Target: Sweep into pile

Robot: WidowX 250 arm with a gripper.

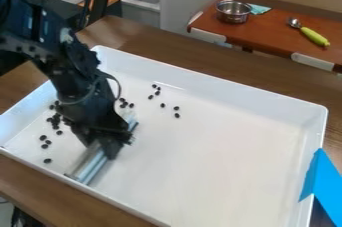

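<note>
The gripper (107, 145), left of centre in the frame, has its fingers clamped on a long, pale grey-blue sweeping tool (92, 166) that slants from lower left toward upper right inside a white tray (214, 156). Small black pieces (48, 142) lie loosely strung out to the left of the tool, with others scattered beyond its upper end, toward the top of the tray. Around the tray runs the brown worktop (143, 46), a bright blue piece (324, 181) overlaps its right rim, and a metal pot (234, 15) stands at upper right.
</note>
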